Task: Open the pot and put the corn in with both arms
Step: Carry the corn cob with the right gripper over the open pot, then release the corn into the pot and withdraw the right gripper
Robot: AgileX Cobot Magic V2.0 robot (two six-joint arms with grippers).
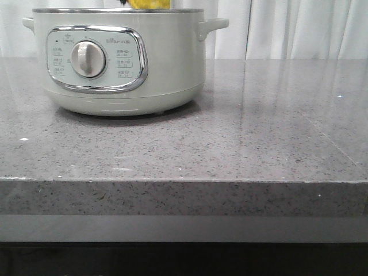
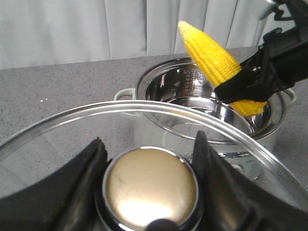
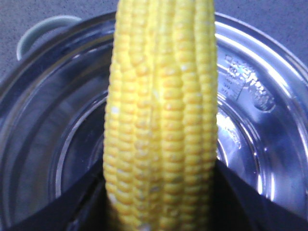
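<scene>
The pale-green-white pot (image 1: 121, 57) stands at the table's back left, open, its shiny steel inside showing in the left wrist view (image 2: 211, 103) and the right wrist view (image 3: 260, 120). My left gripper (image 2: 150, 166) is shut on the gold knob (image 2: 150, 185) of the glass lid (image 2: 72, 120) and holds the lid off the pot, to one side. My right gripper (image 2: 240, 84) is shut on the yellow corn (image 2: 211, 57) and holds it tilted over the pot's mouth. The corn fills the right wrist view (image 3: 161, 125). Its lower part shows above the pot's rim in the front view (image 1: 150, 4).
The pot sits on a grey speckled stone table (image 1: 247, 132) whose front edge is near the camera. White curtains (image 1: 299, 29) hang behind. The pot has two side handles (image 1: 211, 26) and a dial (image 1: 88, 59) on its front panel.
</scene>
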